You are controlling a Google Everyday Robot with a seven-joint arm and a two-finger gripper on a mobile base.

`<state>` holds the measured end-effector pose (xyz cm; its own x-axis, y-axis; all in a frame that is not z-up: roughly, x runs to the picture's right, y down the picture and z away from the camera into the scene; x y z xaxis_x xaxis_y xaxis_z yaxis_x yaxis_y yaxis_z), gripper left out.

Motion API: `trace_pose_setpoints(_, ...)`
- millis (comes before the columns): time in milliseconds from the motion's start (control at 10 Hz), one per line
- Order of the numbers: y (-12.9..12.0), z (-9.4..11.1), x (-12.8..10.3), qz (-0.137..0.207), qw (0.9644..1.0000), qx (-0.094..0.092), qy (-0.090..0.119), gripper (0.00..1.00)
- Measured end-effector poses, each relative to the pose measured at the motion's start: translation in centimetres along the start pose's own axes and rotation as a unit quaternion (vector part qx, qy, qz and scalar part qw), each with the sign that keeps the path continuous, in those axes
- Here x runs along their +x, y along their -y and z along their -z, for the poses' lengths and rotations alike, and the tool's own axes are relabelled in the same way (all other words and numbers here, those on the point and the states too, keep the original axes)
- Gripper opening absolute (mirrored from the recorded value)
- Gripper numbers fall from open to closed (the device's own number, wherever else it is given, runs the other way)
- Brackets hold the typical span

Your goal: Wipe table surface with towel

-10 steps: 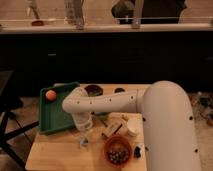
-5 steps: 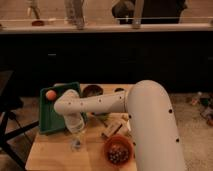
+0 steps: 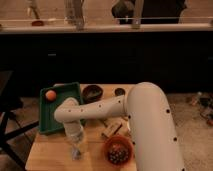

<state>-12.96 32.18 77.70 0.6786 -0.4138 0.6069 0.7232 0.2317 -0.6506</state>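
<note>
The table surface (image 3: 47, 156) is a light tan wooden top in the lower middle of the camera view. My white arm reaches from the lower right across the table to the left. Its wrist bends down, and my gripper (image 3: 75, 149) points down at the table's front left part, just in front of the green tray. A small pale grey scrap, which looks like the towel (image 3: 76, 153), shows at the gripper's tip against the wood. I cannot tell whether the gripper holds it or only presses on it.
A green tray (image 3: 59, 111) with an orange ball (image 3: 50, 94) lies at the table's left. A dark bowl (image 3: 92, 92) and a small dark cup (image 3: 119, 91) stand at the back. An orange bowl (image 3: 119, 149) and a tan box (image 3: 112, 129) sit right of the gripper. A dark counter runs behind.
My arm has swung left and toward the table's front edge. The gripper moved a little further down and to the front left, with the pale scrap at its tip.
</note>
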Motion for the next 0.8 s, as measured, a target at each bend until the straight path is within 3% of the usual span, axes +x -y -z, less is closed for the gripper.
trace_pose_setpoints(500, -0.2, 0.2, 0.7, -0.005, 1.0, -0.001, -0.005, 0.0)
trace_pose_setpoints(800, 1.0, 2.0, 2.9, -0.023, 0.9995, 0.015, -0.013, 0.0)
